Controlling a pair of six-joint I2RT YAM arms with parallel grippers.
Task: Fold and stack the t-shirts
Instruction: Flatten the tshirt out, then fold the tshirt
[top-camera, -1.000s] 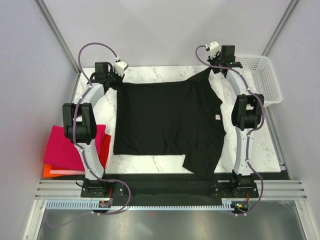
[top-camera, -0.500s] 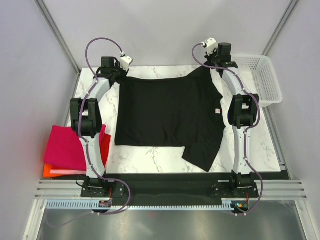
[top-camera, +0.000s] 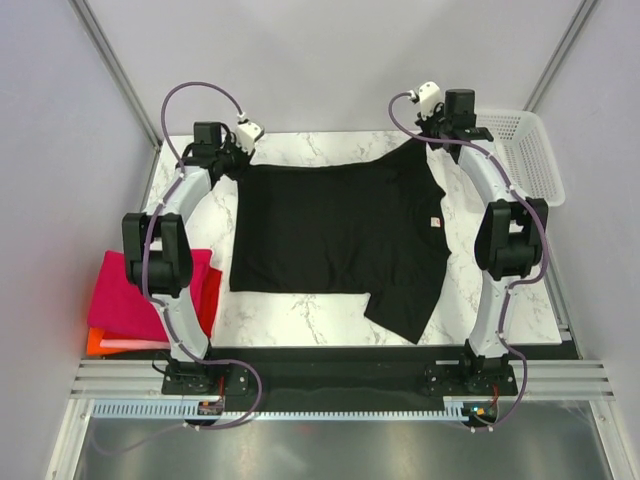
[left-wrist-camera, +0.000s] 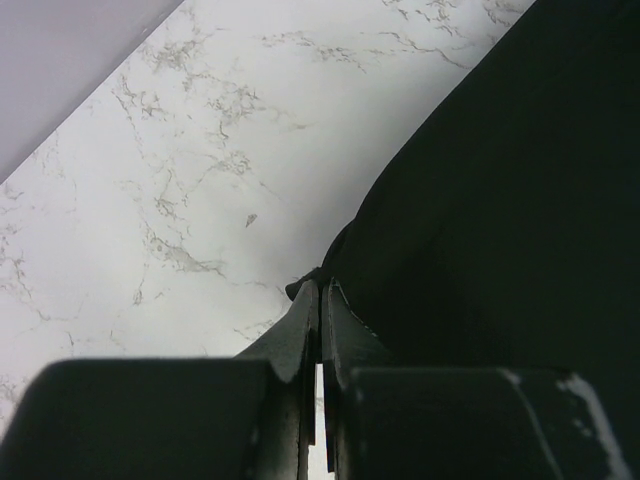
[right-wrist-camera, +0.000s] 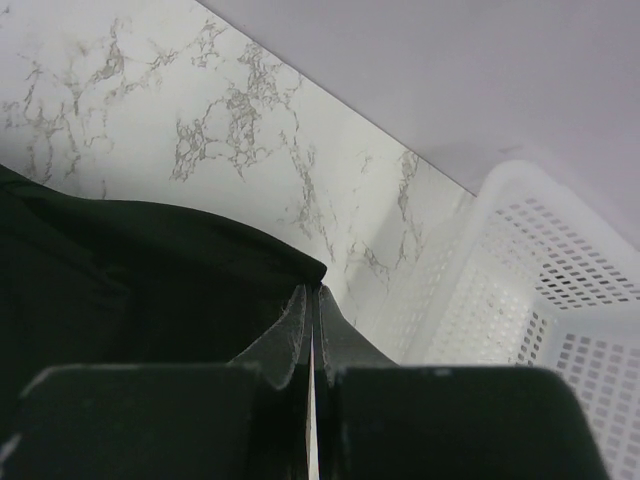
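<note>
The black t-shirt (top-camera: 340, 230) is spread over the marble table with its far edge held up, one sleeve hanging toward the near right. My left gripper (top-camera: 236, 160) is shut on its far left corner; in the left wrist view the jaws (left-wrist-camera: 320, 292) pinch the cloth edge (left-wrist-camera: 480, 230). My right gripper (top-camera: 428, 138) is shut on the far right corner, seen in the right wrist view (right-wrist-camera: 313, 291) pinching the black cloth (right-wrist-camera: 140, 270). A stack of folded shirts, magenta-pink (top-camera: 125, 295) over red (top-camera: 209, 300) and orange (top-camera: 95, 343), sits at the near left.
A white mesh basket (top-camera: 525, 155) stands at the far right, close beside my right gripper; it shows in the right wrist view (right-wrist-camera: 540, 280). Bare marble table (top-camera: 300, 320) lies in front of the shirt. Enclosure walls and frame posts surround the table.
Both grippers, still holding the shirt's far corners, shifted slightly: first back, then a little outward and nearer. The shirt moved a bit away from the near edge.
</note>
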